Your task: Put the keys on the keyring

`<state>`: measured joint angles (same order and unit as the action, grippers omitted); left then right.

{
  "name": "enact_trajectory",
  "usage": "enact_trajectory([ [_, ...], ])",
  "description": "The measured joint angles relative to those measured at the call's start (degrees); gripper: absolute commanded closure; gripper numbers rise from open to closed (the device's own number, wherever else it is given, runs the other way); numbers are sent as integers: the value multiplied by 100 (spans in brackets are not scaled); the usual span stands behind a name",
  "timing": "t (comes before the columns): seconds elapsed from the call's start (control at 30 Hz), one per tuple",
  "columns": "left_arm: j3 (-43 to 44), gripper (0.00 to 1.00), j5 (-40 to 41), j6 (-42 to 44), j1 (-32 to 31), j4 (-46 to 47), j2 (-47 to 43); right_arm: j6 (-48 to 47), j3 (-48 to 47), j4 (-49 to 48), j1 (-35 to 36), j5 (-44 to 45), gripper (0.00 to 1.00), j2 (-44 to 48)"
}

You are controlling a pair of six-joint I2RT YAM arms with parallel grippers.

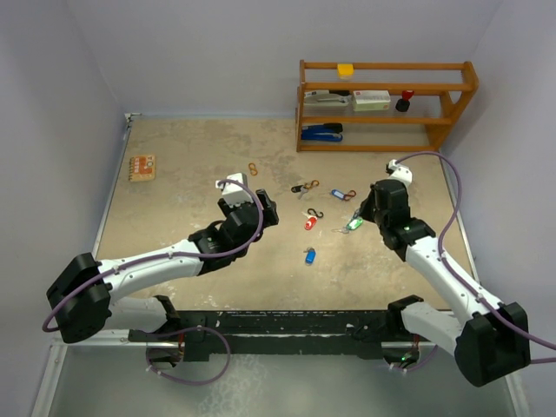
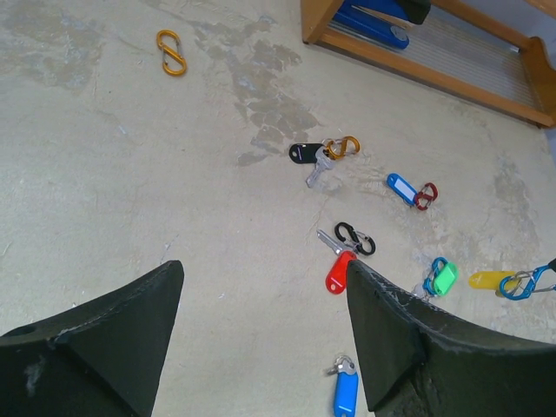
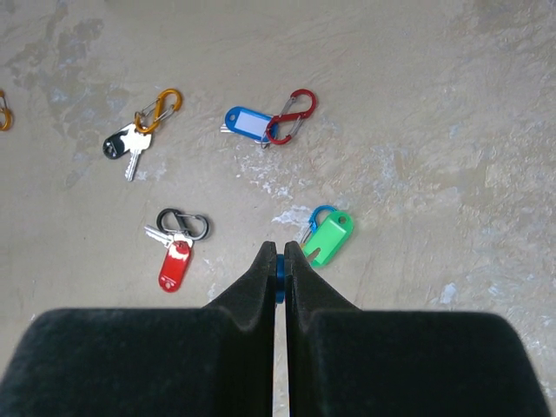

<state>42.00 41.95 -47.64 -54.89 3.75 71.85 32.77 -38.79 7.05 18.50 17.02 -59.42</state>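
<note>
Done: black key (image 2: 304, 153), red key (image 2: 339, 274) and green key (image 2: 444, 278) lie joined to carabiners (image 2: 356, 239).
Remaining: near blue key (image 2: 345, 393), loose.
Left gripper (image 2: 263, 271): spread, empty.
Right gripper (image 3: 280, 252): pinching blue carabiner (image 3: 280, 272).

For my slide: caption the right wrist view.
Right gripper shut on a blue sliver, green key just ahead, red key to the left.

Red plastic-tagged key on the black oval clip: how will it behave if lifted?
Likely light: the red plastic-tagged key is small and flat. Seemingly hooked to the black oval clip, it probably dangles. Pushed, it should slide, not roll.
</note>
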Motion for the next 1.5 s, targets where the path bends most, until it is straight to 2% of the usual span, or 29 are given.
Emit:
enact_trajectory([
  [0.43, 28, 27, 11, -90, 13, -122, 0, -52, -2, -26, -188, -15, 100, -90],
  [0.87, 31, 27, -4, -107, 90, -133, 2, -151, -466, -227, -1303, -280, 100, -986],
  [1.17, 31, 27, -90, -116, 166, -129, 4, -155, -503, -391, -1602, -411, 100, -1438],
  [1.33, 31, 27, -127, -127, 197, -118, 4, -149, -476, -398, -1663, -538, 100, -1375],
  [1.5, 33, 27, -157, -127, 201, -76, 59, -155, -199, -372, -1665, -815, 100, -894],
])
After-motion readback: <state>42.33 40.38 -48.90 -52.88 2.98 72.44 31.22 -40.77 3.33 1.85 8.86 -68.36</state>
